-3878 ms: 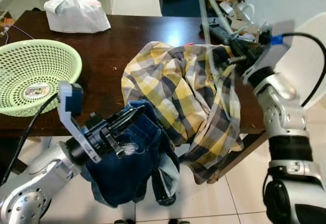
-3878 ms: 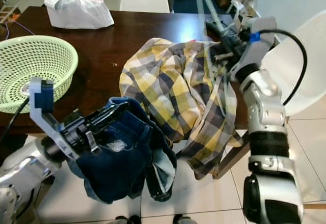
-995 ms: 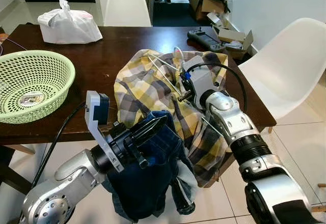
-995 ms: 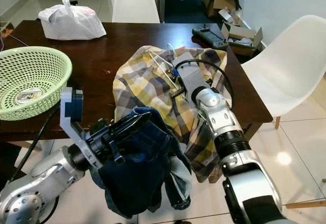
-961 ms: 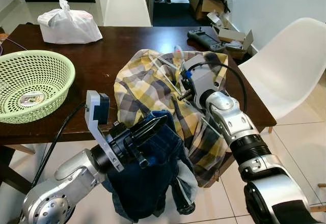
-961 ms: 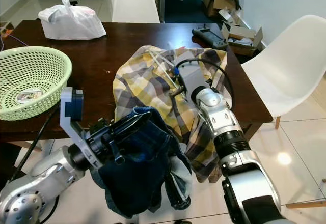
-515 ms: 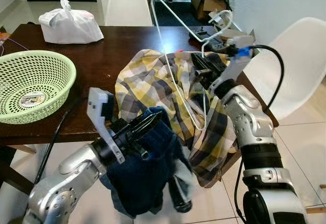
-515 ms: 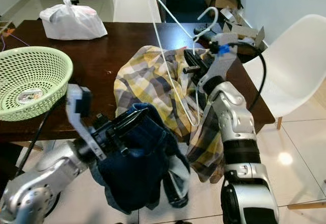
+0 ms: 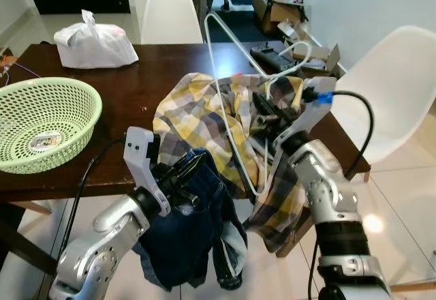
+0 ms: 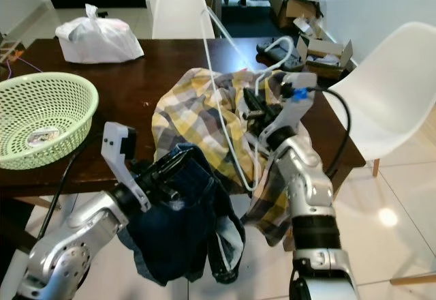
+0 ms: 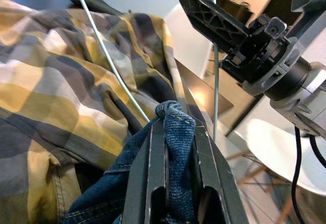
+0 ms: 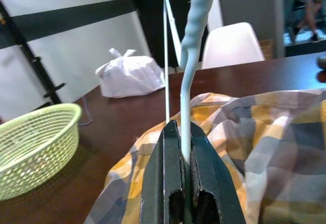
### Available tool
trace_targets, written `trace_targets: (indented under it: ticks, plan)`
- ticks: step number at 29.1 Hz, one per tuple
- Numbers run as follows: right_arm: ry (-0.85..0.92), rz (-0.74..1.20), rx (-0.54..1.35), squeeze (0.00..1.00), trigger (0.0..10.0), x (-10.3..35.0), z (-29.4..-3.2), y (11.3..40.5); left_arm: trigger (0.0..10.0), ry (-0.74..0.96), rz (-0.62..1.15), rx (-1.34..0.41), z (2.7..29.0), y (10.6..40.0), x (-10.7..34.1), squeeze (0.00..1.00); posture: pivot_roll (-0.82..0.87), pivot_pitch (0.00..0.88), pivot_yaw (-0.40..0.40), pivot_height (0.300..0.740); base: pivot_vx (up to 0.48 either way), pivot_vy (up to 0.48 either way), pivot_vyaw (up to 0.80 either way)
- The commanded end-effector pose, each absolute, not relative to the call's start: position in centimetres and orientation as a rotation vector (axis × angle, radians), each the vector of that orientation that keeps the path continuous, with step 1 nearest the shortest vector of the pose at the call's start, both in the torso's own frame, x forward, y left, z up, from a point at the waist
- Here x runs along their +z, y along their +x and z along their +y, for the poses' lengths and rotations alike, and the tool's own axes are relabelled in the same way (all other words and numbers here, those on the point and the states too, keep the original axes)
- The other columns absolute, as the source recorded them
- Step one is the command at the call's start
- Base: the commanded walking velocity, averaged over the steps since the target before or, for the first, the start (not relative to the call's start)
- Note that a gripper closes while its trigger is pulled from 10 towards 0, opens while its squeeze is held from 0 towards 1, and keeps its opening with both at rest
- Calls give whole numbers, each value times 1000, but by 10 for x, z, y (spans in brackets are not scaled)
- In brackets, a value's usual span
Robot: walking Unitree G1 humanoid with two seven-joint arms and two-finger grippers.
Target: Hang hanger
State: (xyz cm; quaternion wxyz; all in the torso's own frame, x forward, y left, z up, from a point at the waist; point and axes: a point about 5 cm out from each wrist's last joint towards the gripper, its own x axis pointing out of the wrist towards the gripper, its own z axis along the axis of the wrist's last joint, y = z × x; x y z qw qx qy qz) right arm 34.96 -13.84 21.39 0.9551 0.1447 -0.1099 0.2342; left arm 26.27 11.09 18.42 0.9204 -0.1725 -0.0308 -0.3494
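Right gripper [image 12: 182,147] jaws pinched on the white wire hanger [image 9: 225,102] at its neck, frame centre, holding it over the plaid shirt [image 9: 197,119]. Left gripper [image 11: 170,147] jaws clamp jeans [image 9: 187,238], lower centre, likely keeping them off the floor.

Dark wooden table [image 9: 136,75] in my view, cluttered.
I see a pale green plastic mesh basket [image 9: 42,123] at its left, a knotted white plastic bag [image 9: 95,37] at the far edge, white moulded chairs [image 9: 171,18] behind and right [image 9: 388,88], open cardboard boxes [image 9: 281,0] beyond.
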Motion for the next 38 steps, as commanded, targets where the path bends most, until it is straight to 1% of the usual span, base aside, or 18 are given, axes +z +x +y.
trace_targets:
  ticks: [1,3,5,6,7,10,15,17,22,33,38]
  plan:
    - [275,-210,471,0,10000,208,-139,346,10000,-365,-86,-740,105,260,182,0,57,8,-29,740,0,-352,0]
    - [228,-127,461,0,10000,180,-142,339,10000,-363,-54,-746,99,258,168,0,72,0,-37,740,0,-356,0]
    - [228,-127,461,0,10000,180,-142,339,10000,-363,-54,-746,99,258,168,0,72,0,-37,740,0,-356,0]
    - [201,-94,459,0,10000,169,-143,335,10000,-361,-37,-740,97,258,161,0,81,0,-44,740,0,-356,0]
    - [201,-94,459,0,10000,169,-143,335,10000,-361,-37,-740,97,258,161,0,81,0,-44,740,0,-356,0]
    - [172,-37,451,0,10000,150,-145,331,10000,-331,20,-695,104,258,137,0,109,0,-78,740,0,-354,0]
    - [169,-30,447,0,10000,147,-145,331,10000,-323,28,-685,106,257,133,0,109,0,-78,740,0,-356,0]
    - [165,-24,441,0,10000,146,-147,332,10000,-309,33,-675,108,258,130,0,120,0,-91,740,0,-356,0]
    - [140,-37,413,0,10000,150,-157,340,10000,-297,2,-670,112,263,135,0,122,0,-90,740,0,-356,0]
    - [164,-74,357,0,10000,156,-162,340,10000,-285,-1,-770,97,262,136,0,86,0,-40,740,0,-358,0]
    - [169,-80,319,0,10000,154,-167,339,10000,-291,2,-856,85,260,138,0,77,0,-26,740,0,-359,0]
